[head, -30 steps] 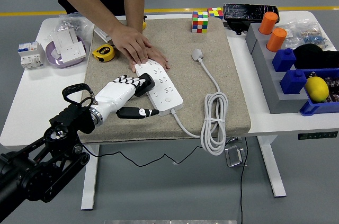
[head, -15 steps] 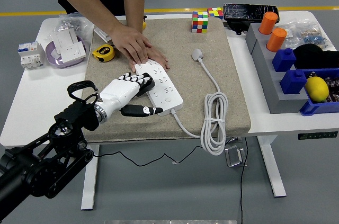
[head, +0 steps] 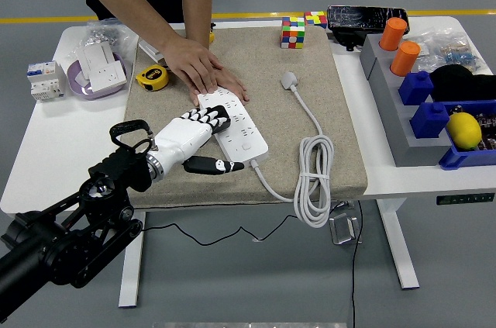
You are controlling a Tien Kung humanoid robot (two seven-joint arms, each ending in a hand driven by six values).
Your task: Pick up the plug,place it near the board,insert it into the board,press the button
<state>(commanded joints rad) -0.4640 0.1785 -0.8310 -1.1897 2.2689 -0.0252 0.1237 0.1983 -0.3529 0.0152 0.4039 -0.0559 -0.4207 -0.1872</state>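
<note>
Left hand [head: 195,136]: white-shelled, black-jointed, entering from the lower left on a black arm; fingers are reaching, still open, over a black plug [head: 218,119], which is sitting on the near-left part of the board [head: 235,128], thumb extended beside the board's front edge.

Board: white power strip, lying diagonally on the tan mat [head: 248,103]; its far end is being pinned flat by a person's hand [head: 203,69] reaching from the far side.

White cable [head: 313,175]: coiled to the right of the board, its white plug end [head: 289,79] lying loose farther back.

Yellow tape measure [head: 152,77]: resting at the mat's left edge.

Puzzle cube [head: 292,32]: standing at the mat's far edge.
</note>
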